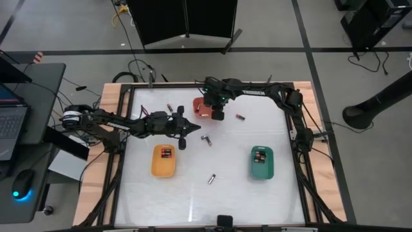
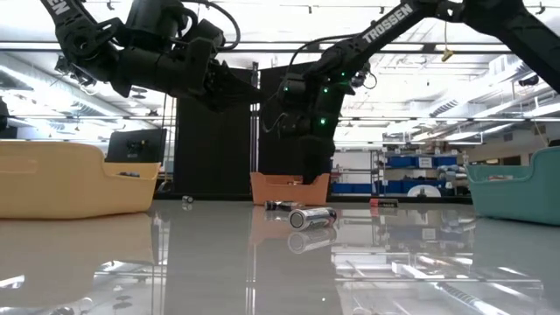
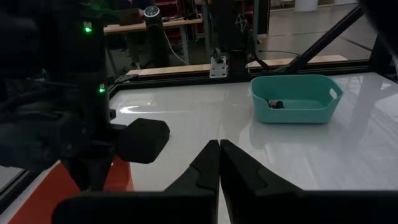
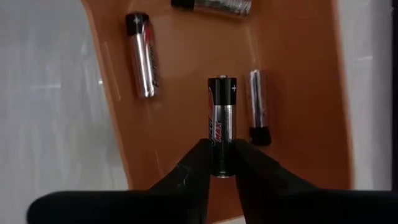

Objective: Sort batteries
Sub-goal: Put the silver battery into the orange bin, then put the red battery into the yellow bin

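High view: the right gripper (image 1: 216, 113) hangs over the orange tray (image 1: 200, 107) at about 12 o'clock on the white surface (image 1: 193, 193), placed there, I judge, to drop a battery in with its own size. The left gripper (image 1: 193, 129) waits just beside it toward 9 o'clock. A yellow tray (image 1: 163, 169) and a green tray (image 1: 262, 169) each hold batteries; loose batteries (image 1: 210, 178) lie between them on the surface.

Low view: the right arm carries white lettering, "TROSSEN". One battery (image 2: 312, 216) lies on its side near the middle.

Left wrist view: the left jaws are clenched on nothing, tips touching.

Right wrist view: the right jaws grasp a battery (image 4: 222, 124) by its lower end, upright over the tray floor, though the hold looks to be loosening. Its label reads "MAX". Three more batteries (image 4: 142, 55) already lie in the tray.
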